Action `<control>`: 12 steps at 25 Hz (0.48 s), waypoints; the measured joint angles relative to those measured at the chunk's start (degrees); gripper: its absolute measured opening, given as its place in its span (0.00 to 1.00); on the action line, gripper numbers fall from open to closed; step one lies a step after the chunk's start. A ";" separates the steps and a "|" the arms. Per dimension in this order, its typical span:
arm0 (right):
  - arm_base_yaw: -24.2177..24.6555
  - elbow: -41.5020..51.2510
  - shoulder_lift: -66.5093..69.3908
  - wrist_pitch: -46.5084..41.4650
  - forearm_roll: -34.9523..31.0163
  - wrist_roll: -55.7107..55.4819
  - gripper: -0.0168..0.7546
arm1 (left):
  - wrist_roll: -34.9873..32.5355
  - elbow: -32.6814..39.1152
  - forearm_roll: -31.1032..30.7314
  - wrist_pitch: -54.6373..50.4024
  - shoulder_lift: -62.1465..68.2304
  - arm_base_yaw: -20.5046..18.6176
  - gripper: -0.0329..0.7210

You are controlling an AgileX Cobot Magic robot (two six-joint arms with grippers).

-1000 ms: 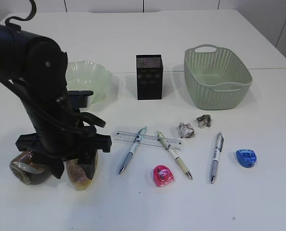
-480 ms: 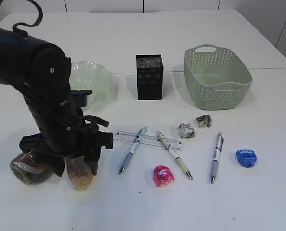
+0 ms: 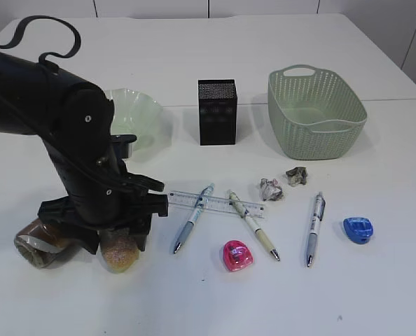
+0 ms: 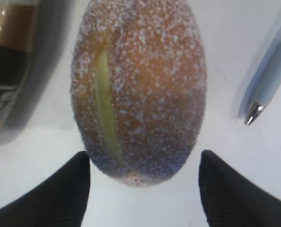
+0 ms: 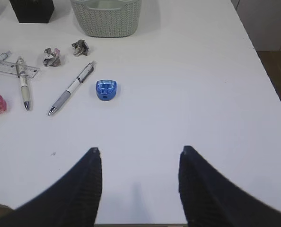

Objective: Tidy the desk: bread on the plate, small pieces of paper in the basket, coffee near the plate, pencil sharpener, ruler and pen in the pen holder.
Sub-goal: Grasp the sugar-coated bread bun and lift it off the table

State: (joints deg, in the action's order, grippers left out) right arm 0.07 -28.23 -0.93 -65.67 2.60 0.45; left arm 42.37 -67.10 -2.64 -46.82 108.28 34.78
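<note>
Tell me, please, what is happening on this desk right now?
The left end effector is down over the bread, its jaws open on either side of the bun's end and not yet closed on it. The coffee lies on its side right beside it. The plate, pen holder and basket all look empty. The pens, ruler, sharpeners and paper scraps sit loose on the desk. The right end effector hangs open over bare desk.

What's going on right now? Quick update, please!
Left gripper open, straddling the bread, not gripping. Right gripper open, empty. Coffee lies close beside bread.
</note>
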 joint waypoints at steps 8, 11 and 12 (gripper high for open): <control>0.00 0.00 0.00 0.00 0.00 0.00 0.56 | 1.04 -0.04 -3.03 1.10 1.43 0.00 0.71; 0.00 0.00 0.00 0.00 0.00 0.00 0.56 | 1.14 -0.24 -3.03 1.23 2.83 0.00 0.71; 0.00 0.00 0.00 0.00 0.00 0.00 0.56 | 1.14 -0.24 -3.03 1.33 3.20 0.00 0.71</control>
State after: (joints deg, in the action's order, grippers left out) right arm 0.07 -28.23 -0.93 -65.67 2.60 0.45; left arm 43.50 -67.34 -5.67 -45.49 111.48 34.78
